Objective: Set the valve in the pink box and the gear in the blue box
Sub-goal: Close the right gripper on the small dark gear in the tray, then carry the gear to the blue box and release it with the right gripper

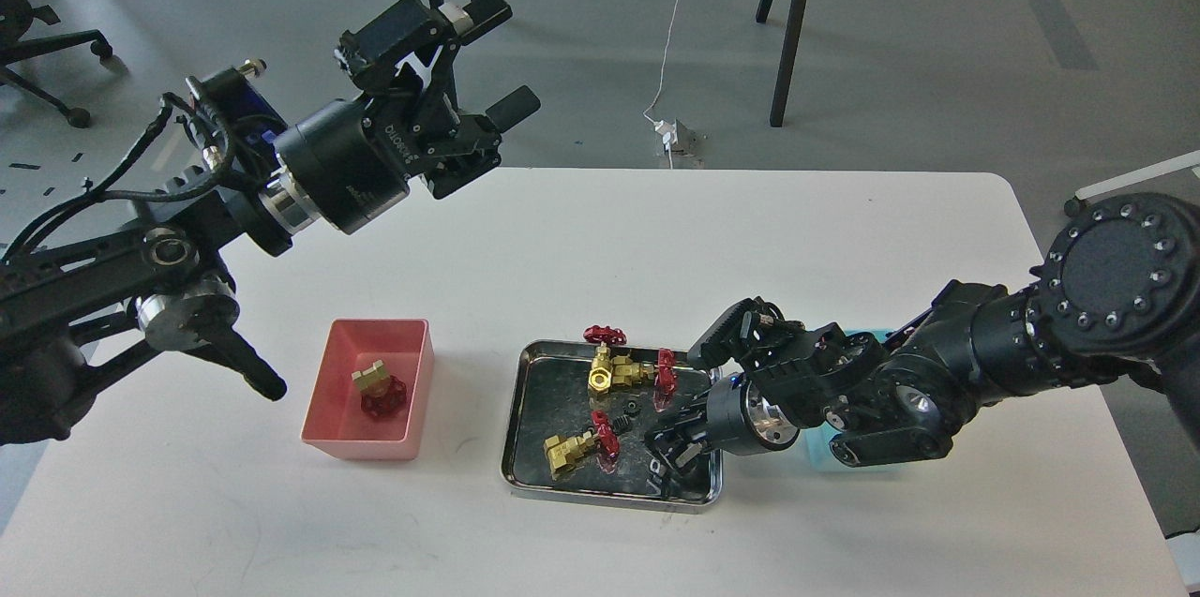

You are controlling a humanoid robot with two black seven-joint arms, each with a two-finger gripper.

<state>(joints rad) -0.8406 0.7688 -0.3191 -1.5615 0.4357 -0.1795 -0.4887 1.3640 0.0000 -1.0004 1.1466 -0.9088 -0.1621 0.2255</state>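
Right arm low over the tray, left arm up high.

Left gripper [487, 63] hangs at upper left, fingers spread wide, nothing between them. Right gripper [670, 447] dips into the steel tray [525, 363] at lower centre; too dark to tell its state. A gear [633, 408] lies just beside it among three valves. One valve [378, 388] sits in the pink box [323, 405]; the blue box [817, 456] hides behind the right arm.

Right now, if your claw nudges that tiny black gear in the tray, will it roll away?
Probably it would slide. The gear seems to lie flat on the steel tray, so rolling looks unlikely. It looks light, and the shiny tray may be slippery.
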